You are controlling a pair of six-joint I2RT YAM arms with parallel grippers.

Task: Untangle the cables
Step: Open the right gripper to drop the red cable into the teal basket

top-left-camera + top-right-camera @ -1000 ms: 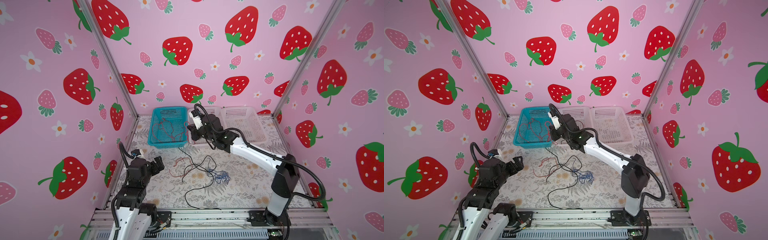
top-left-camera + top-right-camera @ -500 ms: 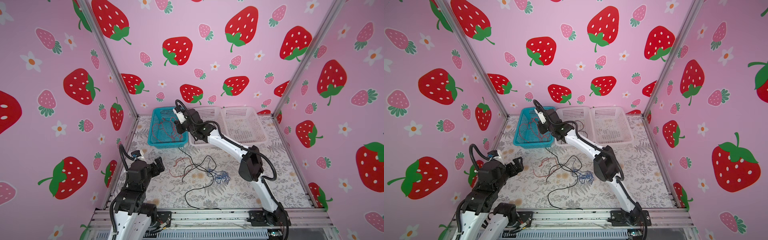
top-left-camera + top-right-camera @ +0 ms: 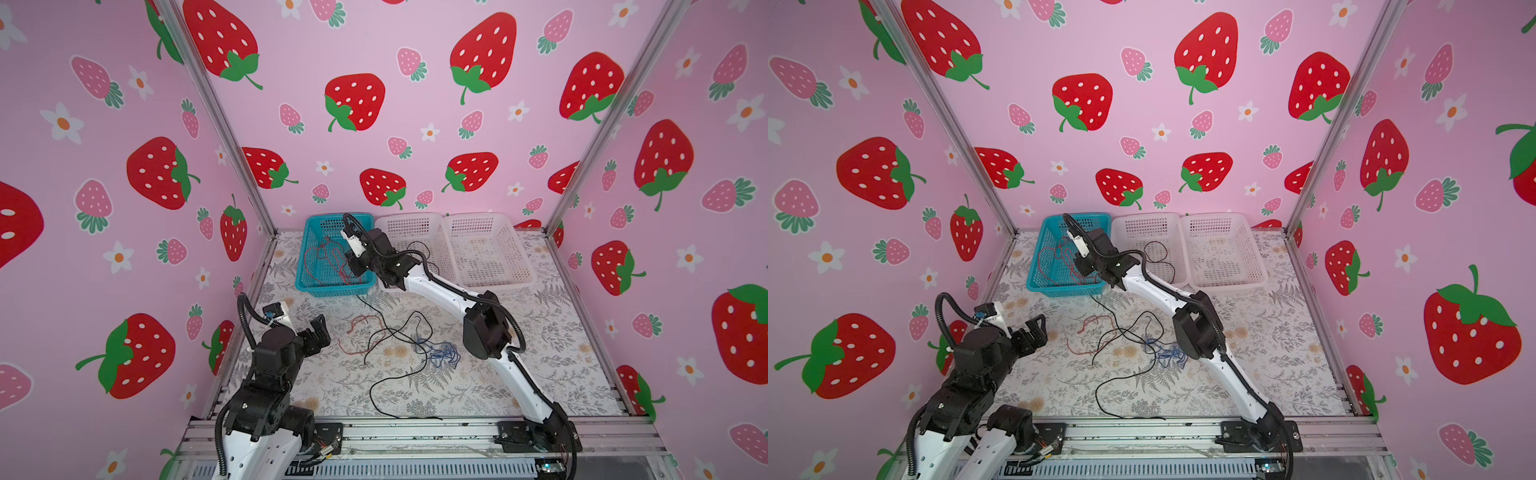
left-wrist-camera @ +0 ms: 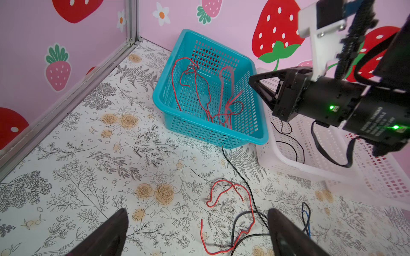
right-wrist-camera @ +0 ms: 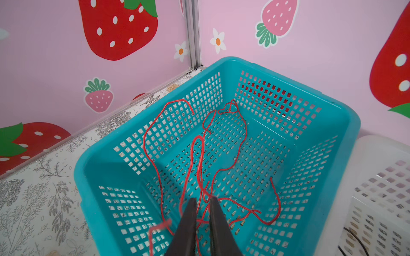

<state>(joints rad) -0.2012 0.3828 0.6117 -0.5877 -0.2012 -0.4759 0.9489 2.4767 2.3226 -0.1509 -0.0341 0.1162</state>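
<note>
Several red cables lie loose in the blue basket. My right gripper hangs over it, jaws a narrow gap apart with nothing clamped. A blurred red cable end shows beside its left finger. In both top views this gripper reaches over the basket's right side. On the table lies a tangle of black cable, red cable and blue cable. My left gripper stands wide open above the table, left of the tangle, holding nothing.
Two white baskets stand right of the blue basket along the back wall. A thin black cable lies in the nearer white one. Pink walls close the left, back and right. A metal rail runs along the front.
My right arm swung left from over the white basket to over the blue one. Its jaws have parted slightly and a red cable is falling free. The left arm has barely moved.
</note>
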